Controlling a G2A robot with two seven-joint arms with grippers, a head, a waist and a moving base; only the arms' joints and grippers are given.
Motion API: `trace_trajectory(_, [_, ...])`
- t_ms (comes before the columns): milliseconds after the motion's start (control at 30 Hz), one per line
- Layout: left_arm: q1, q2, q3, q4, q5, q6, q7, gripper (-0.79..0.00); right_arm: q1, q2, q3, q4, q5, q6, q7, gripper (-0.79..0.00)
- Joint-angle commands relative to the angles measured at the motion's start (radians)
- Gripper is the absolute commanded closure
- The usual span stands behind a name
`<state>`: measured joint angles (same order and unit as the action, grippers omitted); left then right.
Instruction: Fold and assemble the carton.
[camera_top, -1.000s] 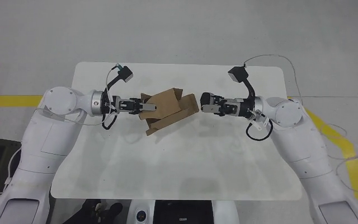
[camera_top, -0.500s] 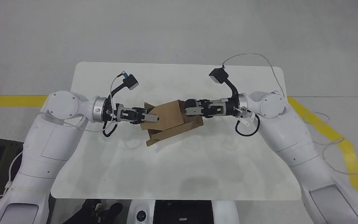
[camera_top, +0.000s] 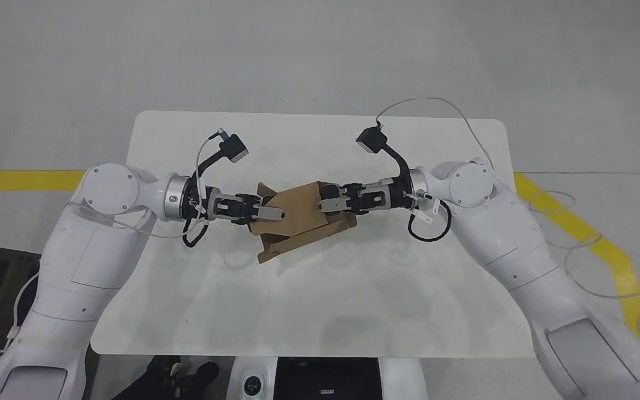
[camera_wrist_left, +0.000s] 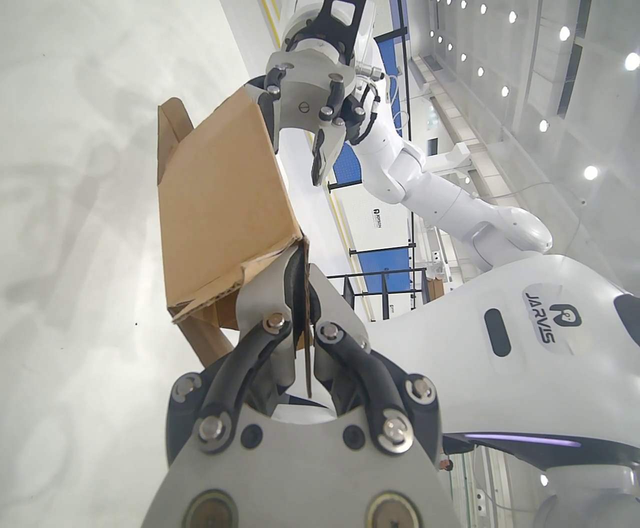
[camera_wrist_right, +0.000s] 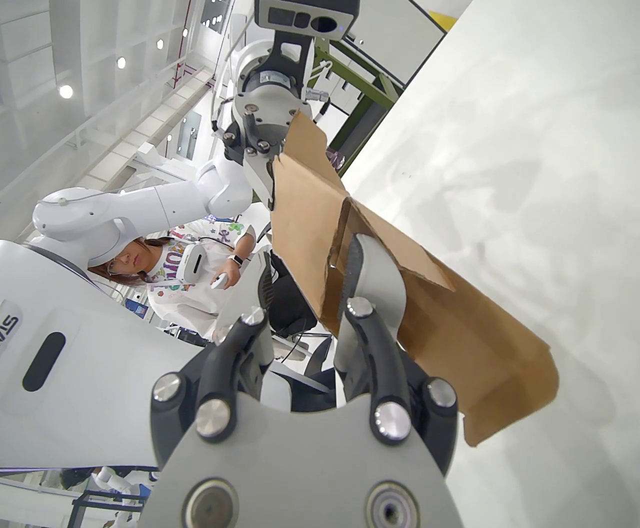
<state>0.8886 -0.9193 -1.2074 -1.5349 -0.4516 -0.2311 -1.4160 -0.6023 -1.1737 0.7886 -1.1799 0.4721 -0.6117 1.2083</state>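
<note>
Half-opened carton over the table's middle — left gripper pinched onto one edge, right gripper spread astride the opposite wall — squaring-up seems underway; the right likely must clamp next.

R end effector into carton

The carton is plain brown cardboard (its cut edges a shade paler, with a fine corrugated ripple). The table is white. The left gripper and right gripper are silver-grey metal with black links and dark pads. The floor is pale grey, with a yellow stripe.
</note>
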Motion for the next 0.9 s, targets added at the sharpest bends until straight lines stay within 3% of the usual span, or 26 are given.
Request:
trace_trajectory(0, [0.001, 0.000, 0.000, -0.001, 0.000, -0.001, 0.004, 0.000, 0.006, -0.005, -0.012, 0.005, 0.006, 0.000, 0.000, -0.268])
trace_trajectory(667, [0.005, 0.004, 0.005, -0.008, -0.007, -0.001, 0.005, 0.000, 0.059, -0.036, -0.089, 0.049, 0.064, 0.011, 0.011, -0.185])
trace_trajectory(867, [0.007, 0.005, 0.005, -0.007, -0.004, -0.006, 0.008, 0.000, 0.068, -0.046, -0.115, 0.054, 0.097, 0.011, 0.011, -0.120])
